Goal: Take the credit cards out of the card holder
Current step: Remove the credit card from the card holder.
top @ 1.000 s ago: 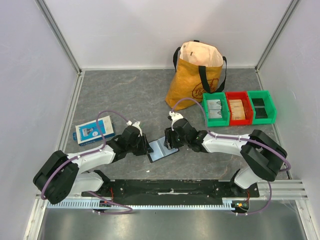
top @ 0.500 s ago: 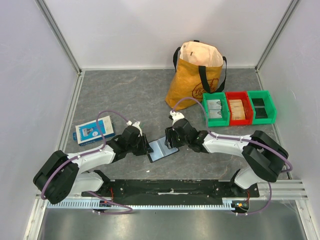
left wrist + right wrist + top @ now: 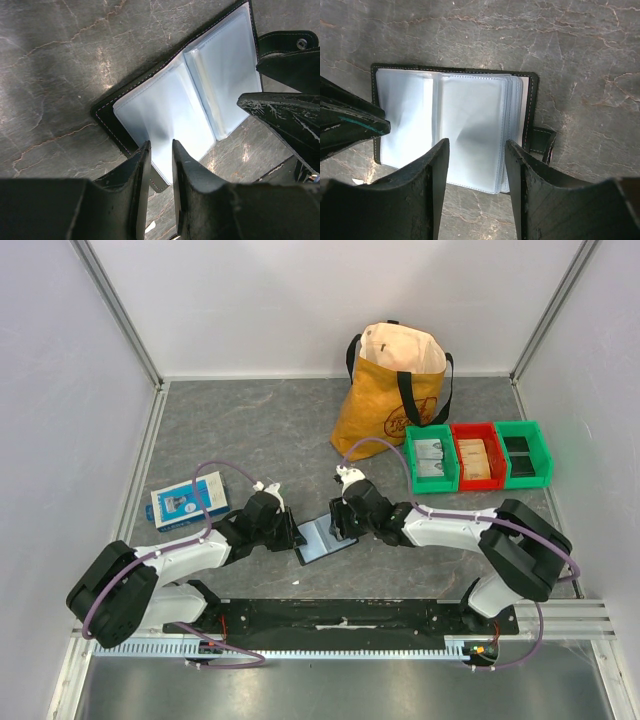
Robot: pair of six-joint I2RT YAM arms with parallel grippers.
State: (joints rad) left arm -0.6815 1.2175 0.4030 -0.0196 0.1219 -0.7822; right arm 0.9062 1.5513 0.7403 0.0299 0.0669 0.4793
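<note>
The black card holder [image 3: 322,537] lies unfolded on the table between my two grippers, its pale blue-grey plastic sleeves [image 3: 170,115] facing up. Its tab with the silver stud [image 3: 300,43] points away to the right. I see no credit cards; I cannot tell if any sit inside the sleeves [image 3: 465,135]. My left gripper [image 3: 161,145] hovers low at the holder's left edge, jaws a narrow gap apart with nothing between them. My right gripper [image 3: 476,142] stands open over the right-hand stack of sleeves, one finger on each side of that page, holding nothing.
A blue-and-white flat box [image 3: 188,502] lies at the left. An orange tote bag [image 3: 395,390] stands at the back. Beside it sit a green bin [image 3: 432,460], a red bin [image 3: 477,455] and another green bin [image 3: 523,453]. White walls enclose the table.
My right gripper has dipped slightly over the holder and its jaws have narrowed a little. The left arm and the holder have not moved.
</note>
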